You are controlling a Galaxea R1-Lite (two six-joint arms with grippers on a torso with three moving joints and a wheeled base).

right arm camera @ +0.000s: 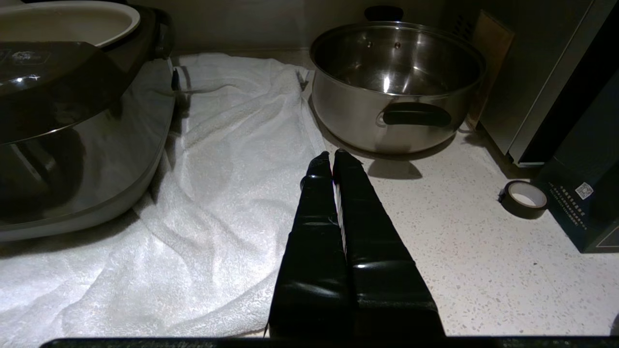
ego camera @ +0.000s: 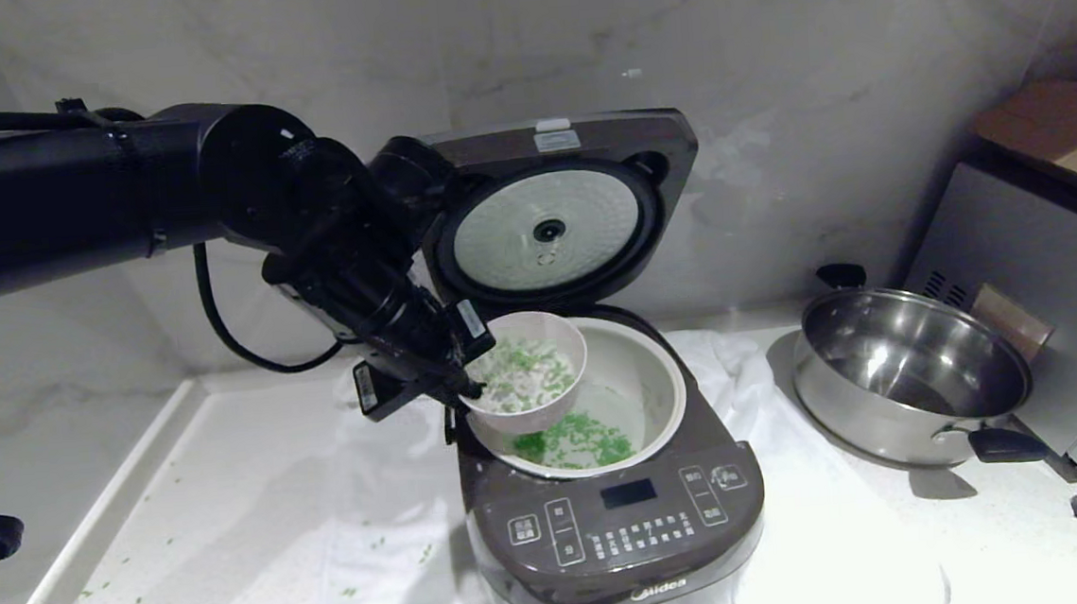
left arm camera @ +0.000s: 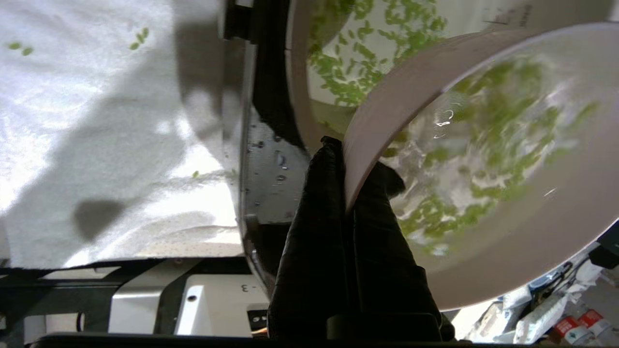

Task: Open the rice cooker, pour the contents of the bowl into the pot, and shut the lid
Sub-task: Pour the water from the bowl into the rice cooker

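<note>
You are watching left gripper [ego camera: 454, 376] pinching bowl [ego camera: 526, 371] rim, bowl tipping over pot [ego camera: 644, 385] near left edge (green bits seemingly clinging inside); right gripper [right arm camera: 333, 155] idling closed, empty.

Marble wall [ego camera: 767, 40], speckled white counter [ego camera: 992, 545], dim

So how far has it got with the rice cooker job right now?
Done: the lid stands open, and green bits already lie in the pot. In hand: the left gripper pinches the bowl rim, tilted over the pot with bits inside. Left: finishing the pour, closing the lid.
</note>
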